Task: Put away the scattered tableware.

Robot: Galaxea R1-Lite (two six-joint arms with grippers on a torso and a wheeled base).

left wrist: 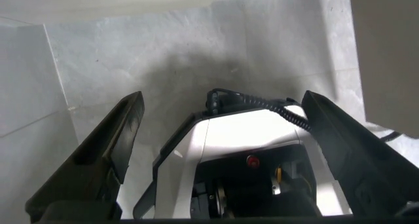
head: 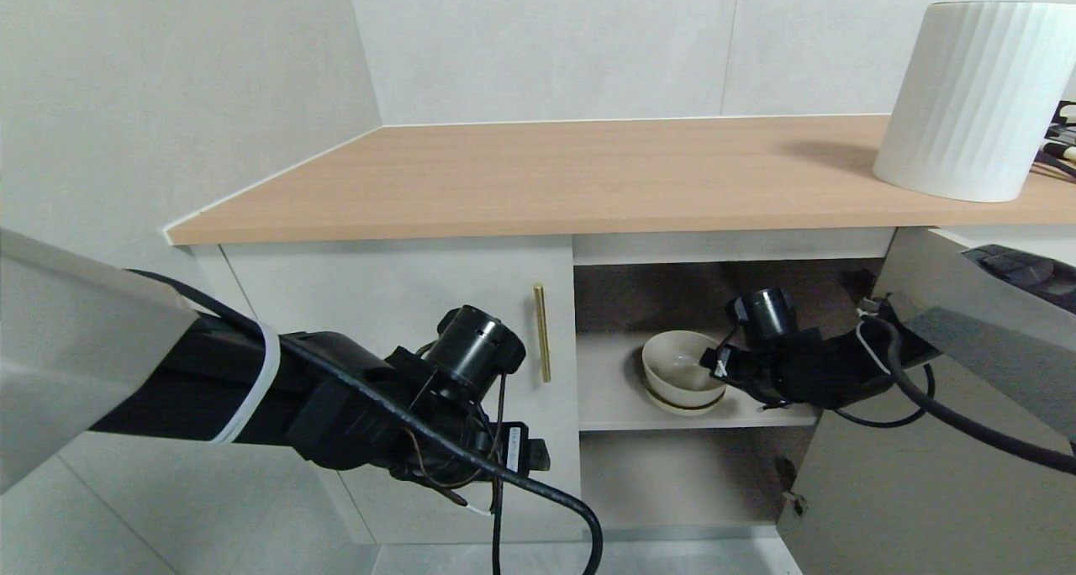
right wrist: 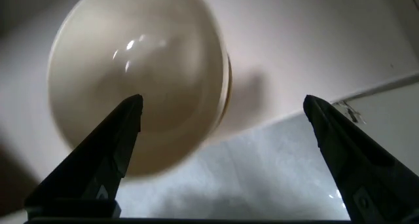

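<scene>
A cream bowl [head: 679,371] stands on the middle shelf [head: 612,400] of the open cabinet, resting on what looks like a second dish with a dark rim. My right gripper [head: 721,368] is inside the cabinet, right at the bowl's rim. In the right wrist view the right gripper [right wrist: 222,103] is open, and the bowl [right wrist: 137,80] lies just beyond its fingertips, free of them. My left gripper [head: 521,456] hangs low in front of the closed left cabinet door, pointing downward. The left gripper [left wrist: 222,99] is open and holds nothing, with grey floor beneath.
The right cabinet door [head: 883,491] stands swung open beside my right arm. A gold handle [head: 542,333] marks the closed left door. On the wooden countertop [head: 588,171] stands a tall white ribbed cylinder [head: 967,96] at the right. The lower shelf compartment [head: 681,474] is bare.
</scene>
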